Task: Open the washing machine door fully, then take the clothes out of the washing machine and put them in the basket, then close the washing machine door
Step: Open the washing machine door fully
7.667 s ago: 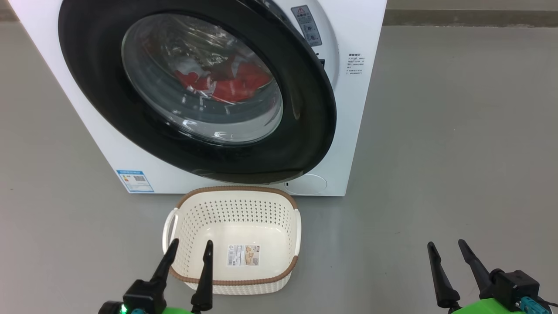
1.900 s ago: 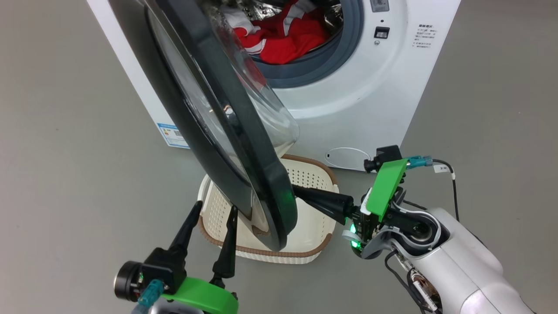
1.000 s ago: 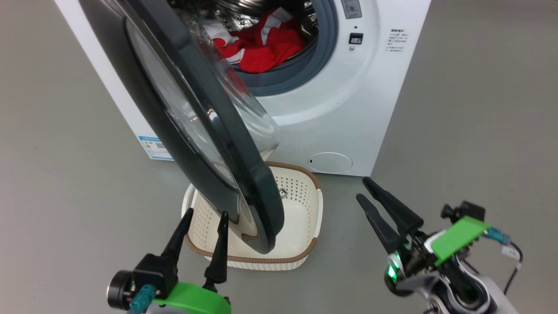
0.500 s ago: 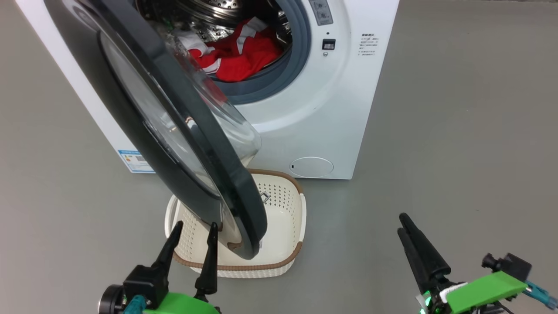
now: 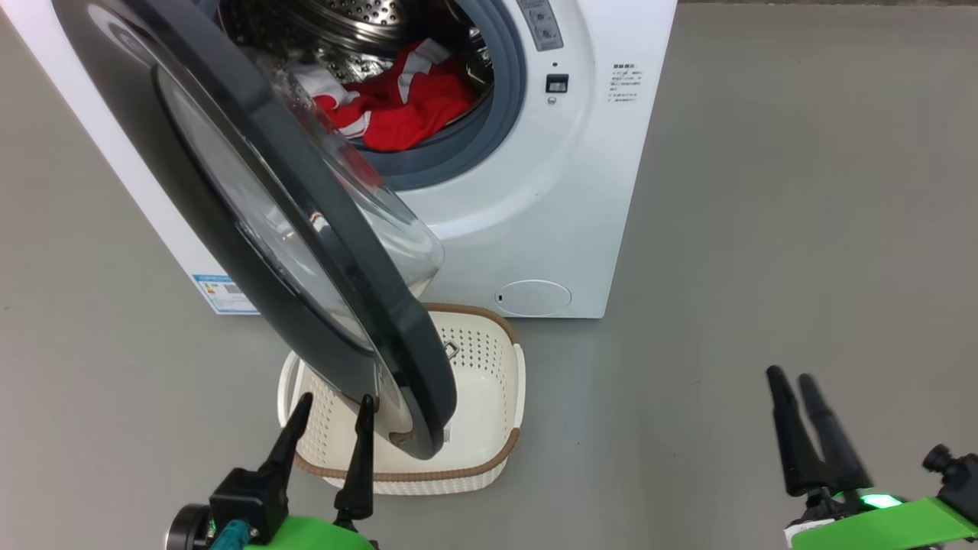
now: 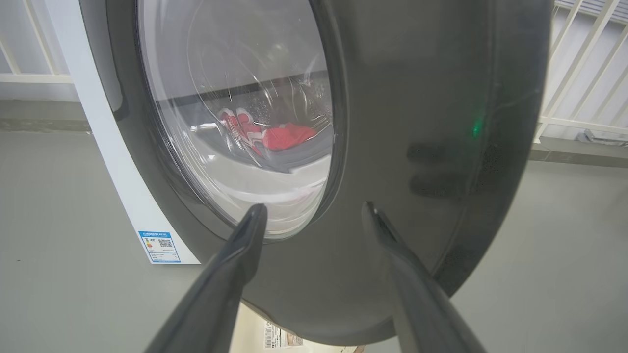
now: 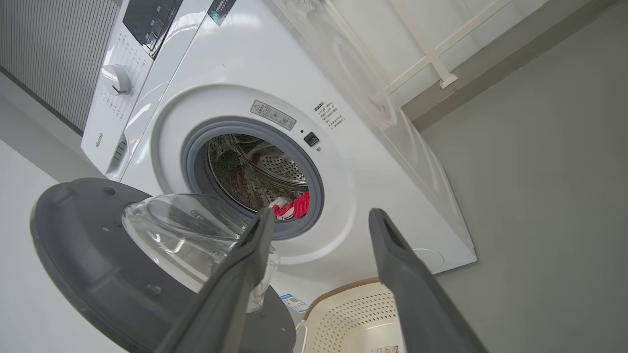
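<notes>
The washing machine (image 5: pixel 565 191) stands ahead with its door (image 5: pixel 252 221) swung partly open toward me, black rim and glass bowl hanging over the basket (image 5: pixel 489 374). Red clothes (image 5: pixel 397 107) with white stripes lie in the steel drum, also seen in the right wrist view as clothes (image 7: pixel 294 208). My left gripper (image 5: pixel 332 409) is open at the lower left, fingertips just in front of the door's lower rim (image 6: pixel 392 162), touching nothing. My right gripper (image 5: pixel 791 378) is open at the lower right over bare floor, empty, pointing toward the machine (image 7: pixel 373 162).
Grey floor (image 5: pixel 802 229) surrounds the machine, with free room to the right. The door covers the basket's left half. A white railing (image 6: pixel 579 73) and a wall base stand behind the machine. A blue label (image 5: pixel 225 294) marks the machine's lower left corner.
My right arm has drawn back from the door's edge to the lower right and its fingers stand apart. The head camera has shifted. The door stays partly open, far wider than at the start.
</notes>
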You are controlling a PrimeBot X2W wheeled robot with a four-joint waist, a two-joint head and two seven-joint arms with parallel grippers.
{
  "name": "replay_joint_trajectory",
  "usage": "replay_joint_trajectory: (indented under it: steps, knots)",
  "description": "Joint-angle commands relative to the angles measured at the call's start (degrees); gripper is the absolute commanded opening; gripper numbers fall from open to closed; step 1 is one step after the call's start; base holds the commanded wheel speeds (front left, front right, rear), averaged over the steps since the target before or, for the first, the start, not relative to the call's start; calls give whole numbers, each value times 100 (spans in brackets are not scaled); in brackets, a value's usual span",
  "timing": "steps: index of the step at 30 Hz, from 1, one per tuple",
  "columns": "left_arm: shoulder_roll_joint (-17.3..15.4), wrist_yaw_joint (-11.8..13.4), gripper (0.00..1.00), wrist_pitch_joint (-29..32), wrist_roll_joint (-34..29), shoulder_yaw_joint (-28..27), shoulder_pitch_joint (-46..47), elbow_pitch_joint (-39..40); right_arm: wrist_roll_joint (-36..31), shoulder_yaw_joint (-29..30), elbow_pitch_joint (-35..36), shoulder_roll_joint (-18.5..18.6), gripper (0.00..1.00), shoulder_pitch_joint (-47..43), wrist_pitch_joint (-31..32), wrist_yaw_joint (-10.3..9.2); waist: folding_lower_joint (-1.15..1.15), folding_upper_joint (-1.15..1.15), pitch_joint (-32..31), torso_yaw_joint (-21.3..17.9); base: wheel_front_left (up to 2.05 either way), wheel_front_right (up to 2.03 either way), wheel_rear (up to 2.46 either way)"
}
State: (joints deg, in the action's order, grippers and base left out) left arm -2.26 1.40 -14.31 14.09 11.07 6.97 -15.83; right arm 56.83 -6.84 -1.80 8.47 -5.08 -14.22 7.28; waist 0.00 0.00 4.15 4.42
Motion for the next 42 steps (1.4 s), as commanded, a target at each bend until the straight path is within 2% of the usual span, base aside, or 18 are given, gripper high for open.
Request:
replay_joint_trajectory:
  steps: [1, 8, 16, 21, 26, 42]
  knots:
    - [-62, -32, 100, -69, -61, -208, 25, 115, -212, -37, 139, 50, 100, 46, -63, 21, 0, 0, -21, -11, 0, 0, 0]
    - [-62, -27, 100, -69, -72, -226, 10, 106, -2190, 703, 319, -323, 100, -17, -76, 21, 0, 0, -83, -32, 0, 0, 0]
    - [-62, -19, 100, -69, -65, -203, -13, 66, -3621, 914, -302, -513, 100, -138, -77, 21, 0, 0, -145, -5, 0, 0, 0]
    - [-62, -27, 100, -69, -57, -219, -37, 34, -3985, 990, -690, -552, 100, -178, -77, 21, 0, 0, -175, -8, 0, 0, 0]
    - [-62, -34, 100, -69, -49, -236, -51, -2, -3959, 963, -919, -557, 100, -163, -77, 21, 0, 0, -203, -30, 0, 0, 0]
    - [-62, 58, 100, -69, -22, -175, -81, -168, -4042, 862, -944, -558, 100, -163, -77, 21, 0, 0, -285, -45, 0, 0, 0]
